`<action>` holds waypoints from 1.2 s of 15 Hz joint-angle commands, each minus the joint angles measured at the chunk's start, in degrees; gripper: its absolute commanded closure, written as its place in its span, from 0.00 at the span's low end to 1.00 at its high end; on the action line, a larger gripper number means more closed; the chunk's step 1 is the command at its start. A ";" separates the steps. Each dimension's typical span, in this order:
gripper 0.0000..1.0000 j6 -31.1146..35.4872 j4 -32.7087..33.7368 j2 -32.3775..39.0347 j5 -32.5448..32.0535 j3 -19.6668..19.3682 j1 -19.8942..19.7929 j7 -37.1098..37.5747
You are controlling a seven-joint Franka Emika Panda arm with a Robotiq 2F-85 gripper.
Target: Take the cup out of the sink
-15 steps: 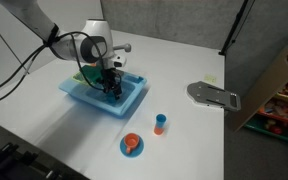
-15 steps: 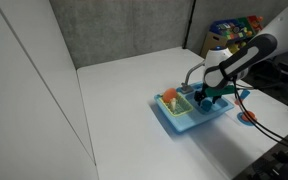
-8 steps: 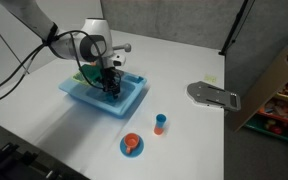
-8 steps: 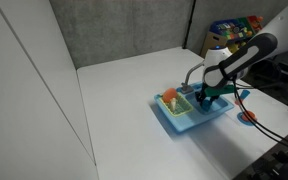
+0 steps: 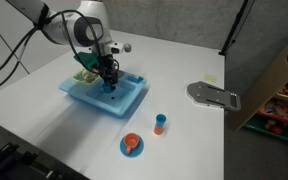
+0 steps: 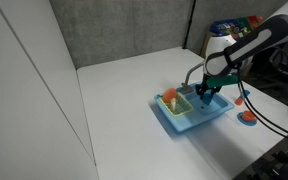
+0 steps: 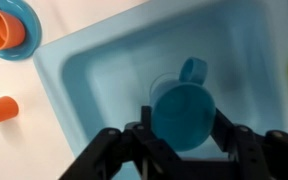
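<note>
The small all-blue cup (image 7: 181, 114) with its little handle sits between my fingers in the wrist view, seen from above the basin of the light blue sink (image 7: 94, 70). My gripper (image 7: 182, 118) is shut on the cup, one finger pressing each side. In both exterior views the gripper (image 5: 108, 82) (image 6: 204, 90) hangs just above the sink (image 5: 132, 99) (image 6: 187, 123), and the cup is a small dark blue shape at its tip, raised off the basin floor.
The grey curved faucet (image 6: 189, 74) and a side compartment with orange and green items (image 6: 169, 98) are at one end of the sink. An orange cup on a blue saucer (image 5: 131, 145) and a blue-and-orange upright cup (image 5: 160, 123) stand on the white table. A grey flat object (image 5: 212, 95) lies farther off.
The jaws went from open to shut on the cup. The arm then rose, lifting the cup off the basin floor.
</note>
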 commanded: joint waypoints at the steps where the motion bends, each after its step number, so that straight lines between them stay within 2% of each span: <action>1: 0.66 -2.62 -3.86 -6.14 -0.50 1.11 -0.96 -2.99; 9: 0.66 -2.83 -12.12 -15.74 -0.95 6.14 -2.86 -17.64; 18: 0.66 -3.37 -17.52 -21.28 -1.60 12.39 -3.46 -36.86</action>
